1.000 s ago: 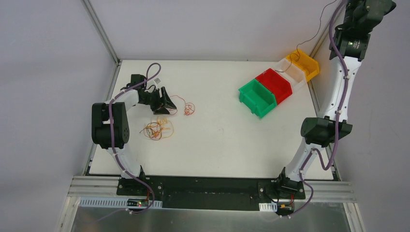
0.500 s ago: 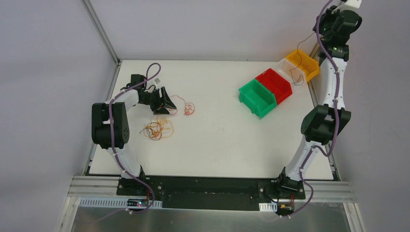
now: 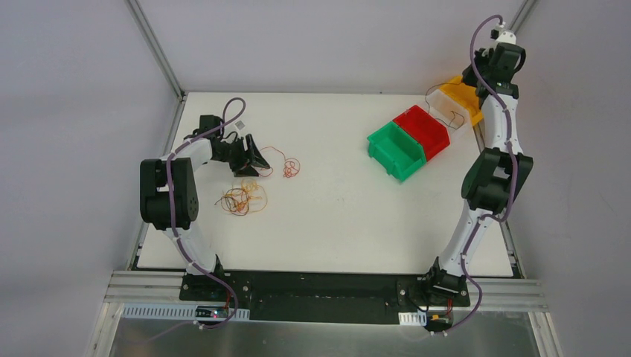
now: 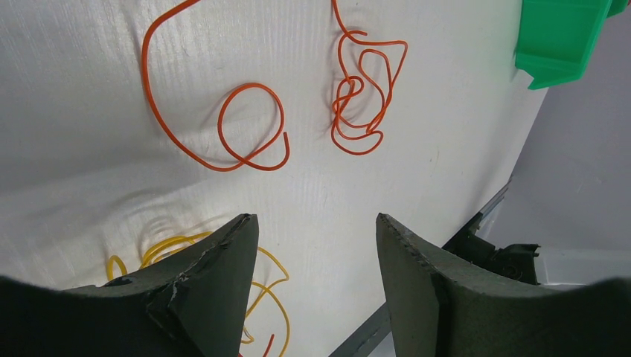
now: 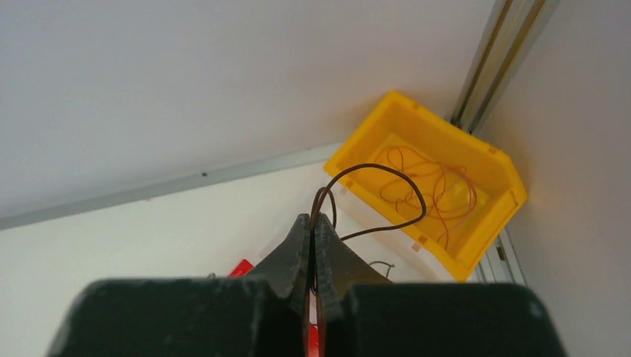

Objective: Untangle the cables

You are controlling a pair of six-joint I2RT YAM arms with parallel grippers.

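Observation:
The cables lie at the table's left: a tangle of orange, yellow and dark wires (image 3: 242, 197) and a loose orange-red curl (image 3: 289, 167). My left gripper (image 3: 253, 158) is open and low over the table beside them. In the left wrist view, it (image 4: 316, 227) stands open with an orange loop (image 4: 245, 126) and an orange curl (image 4: 368, 97) ahead and a yellow wire (image 4: 271, 290) under the left finger. My right gripper (image 5: 312, 223) is shut on a dark brown wire (image 5: 387, 175) above the yellow bin (image 5: 461, 245), which holds thin brownish wires (image 5: 431, 182). The dark wire hangs near the bins (image 3: 439, 100).
A row of bins stands at the back right: green (image 3: 394, 149), red (image 3: 424, 130), clear (image 3: 450, 111) and yellow (image 3: 465, 97). The green bin's corner shows in the left wrist view (image 4: 558, 37). A metal frame post runs behind the yellow bin (image 5: 484, 67).
My right arm has swung down and left from high above the back right corner toward the yellow bin, carrying the dark wire. The left arm has not moved.

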